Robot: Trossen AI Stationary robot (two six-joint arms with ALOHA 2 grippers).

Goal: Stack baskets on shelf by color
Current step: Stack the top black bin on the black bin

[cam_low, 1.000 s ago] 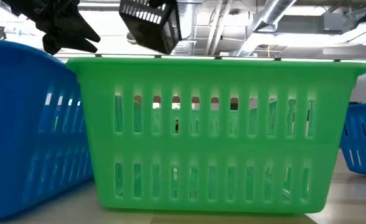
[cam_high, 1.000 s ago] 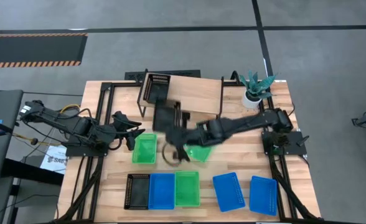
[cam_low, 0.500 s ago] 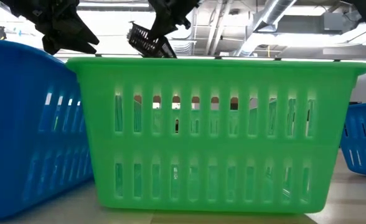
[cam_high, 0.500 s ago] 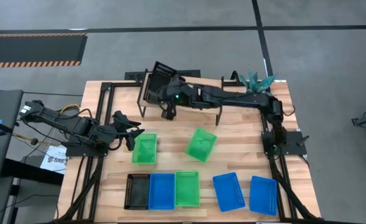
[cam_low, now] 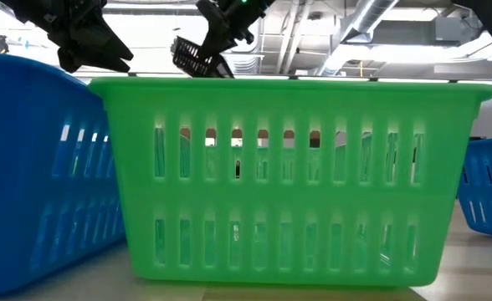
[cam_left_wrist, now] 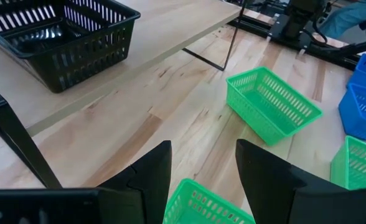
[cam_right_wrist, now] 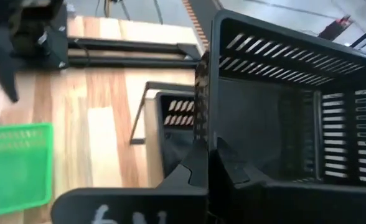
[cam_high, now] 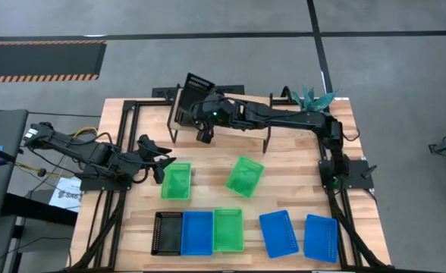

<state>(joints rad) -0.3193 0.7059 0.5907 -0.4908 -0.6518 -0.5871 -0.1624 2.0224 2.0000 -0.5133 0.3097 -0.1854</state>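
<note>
Since a second ago my right gripper [cam_high: 202, 121] has carried the black basket [cam_high: 196, 85] from mid-table across to over the shelf [cam_high: 238, 114], fingers clamped on its mesh rim, tilted. Slatted wooden table [cam_high: 291, 174], grey floor around. My left gripper [cam_high: 158, 152] hangs spread beside a green basket [cam_high: 176, 180].

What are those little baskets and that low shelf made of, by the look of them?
The green basket looks like moulded plastic: one even colour, slightly glossy, with neatly slotted walls. The black basket in the right gripper shows the same slotted walls, likely plastic too. The shelf seems pale matte wood, faint grain showing, on thin black legs, probably metal.
</note>
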